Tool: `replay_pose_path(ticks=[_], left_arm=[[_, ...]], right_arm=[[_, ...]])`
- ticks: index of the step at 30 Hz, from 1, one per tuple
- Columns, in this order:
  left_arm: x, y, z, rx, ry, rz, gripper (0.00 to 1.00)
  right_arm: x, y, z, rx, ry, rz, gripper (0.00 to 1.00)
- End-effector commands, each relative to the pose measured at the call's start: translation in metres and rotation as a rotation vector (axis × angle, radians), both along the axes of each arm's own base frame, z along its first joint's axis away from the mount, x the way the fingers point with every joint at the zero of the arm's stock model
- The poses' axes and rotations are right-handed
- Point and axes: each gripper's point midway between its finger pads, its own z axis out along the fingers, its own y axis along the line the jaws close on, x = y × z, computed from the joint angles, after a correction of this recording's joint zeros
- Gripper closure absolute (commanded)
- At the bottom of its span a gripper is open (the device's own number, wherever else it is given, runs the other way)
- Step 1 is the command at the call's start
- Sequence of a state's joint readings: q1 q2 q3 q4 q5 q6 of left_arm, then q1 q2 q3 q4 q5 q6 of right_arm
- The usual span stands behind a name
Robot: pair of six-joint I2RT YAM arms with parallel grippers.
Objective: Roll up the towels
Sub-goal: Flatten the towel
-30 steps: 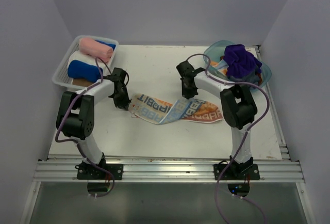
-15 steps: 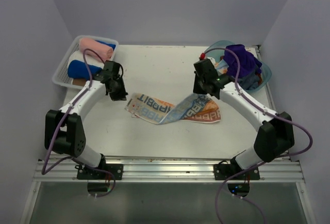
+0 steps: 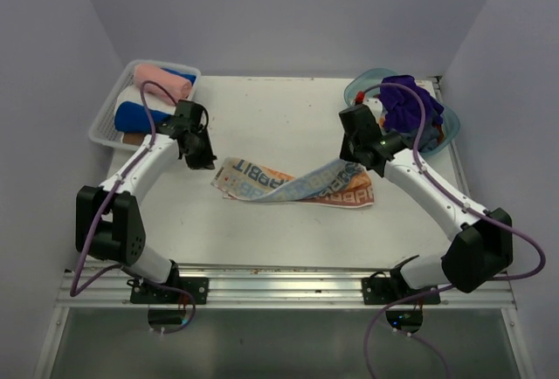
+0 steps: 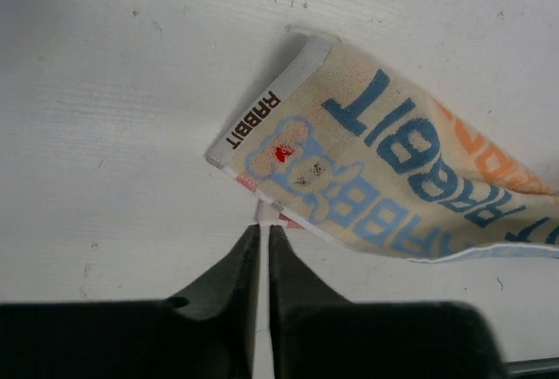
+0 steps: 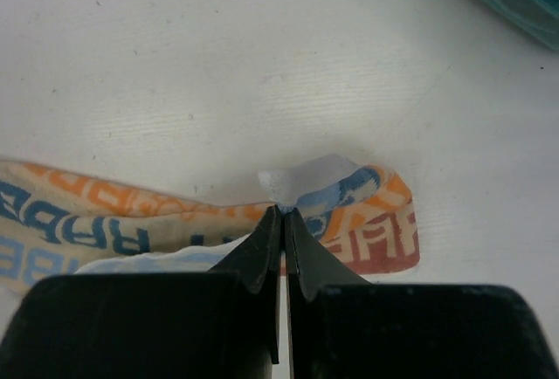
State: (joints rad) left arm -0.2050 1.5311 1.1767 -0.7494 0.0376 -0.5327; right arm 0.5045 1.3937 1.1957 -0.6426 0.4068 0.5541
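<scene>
The RABBIT towel [image 3: 288, 185] lies out on the white surface [image 3: 279, 117], roughly midway between the two arms, drawn into a long strip with a twist in its middle where the pale blue back shows. The left claw [image 4: 265, 230] hovers above the near left corner, by the little rabbit print, with nothing caught between its tips. The right claw [image 5: 282, 213] is clamped on a puckered bit of the opposite end, lifting that corner slightly off the surface. Holding one end like this looks like a way to pull the cloth taut and flat before any rolling can begin; the twist suggests it isn't ready yet.

Off at the far left, a white mesh basket [image 3: 103, 126] holds finished rolls: a pink roll [image 3: 162, 83], a white roll [image 3: 135, 98] and a blue roll [image 3: 140, 118]. At the far right, a purple towel [image 3: 410, 104] sits heaped in a clear teal tub [image 3: 360, 89], apparently waiting its turn.
</scene>
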Motion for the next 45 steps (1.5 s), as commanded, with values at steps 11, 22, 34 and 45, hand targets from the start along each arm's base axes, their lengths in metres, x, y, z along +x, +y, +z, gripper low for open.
replay_pose_path(ticks=[11, 22, 34, 45], left_arm=[[0.006, 0.006, -0.066, 0.060, 0.123, 0.008, 0.54], [0.002, 0.005, -0.105, 0.125, 0.202, 0.004, 0.47], [0.020, -0.001, -0.109, 0.127, 0.172, 0.032, 0.58], [0.039, -0.021, -0.079, 0.065, 0.100, -0.014, 1.00]], right_arm=[[-0.043, -0.037, 0.002, -0.020, -0.017, -0.081, 1.00], [-0.057, -0.036, -0.019, 0.003, 0.036, -0.087, 1.00], [-0.058, -0.034, -0.023, 0.008, 0.053, -0.075, 1.00], [-0.055, -0.027, -0.025, 0.018, 0.065, -0.050, 1.00]])
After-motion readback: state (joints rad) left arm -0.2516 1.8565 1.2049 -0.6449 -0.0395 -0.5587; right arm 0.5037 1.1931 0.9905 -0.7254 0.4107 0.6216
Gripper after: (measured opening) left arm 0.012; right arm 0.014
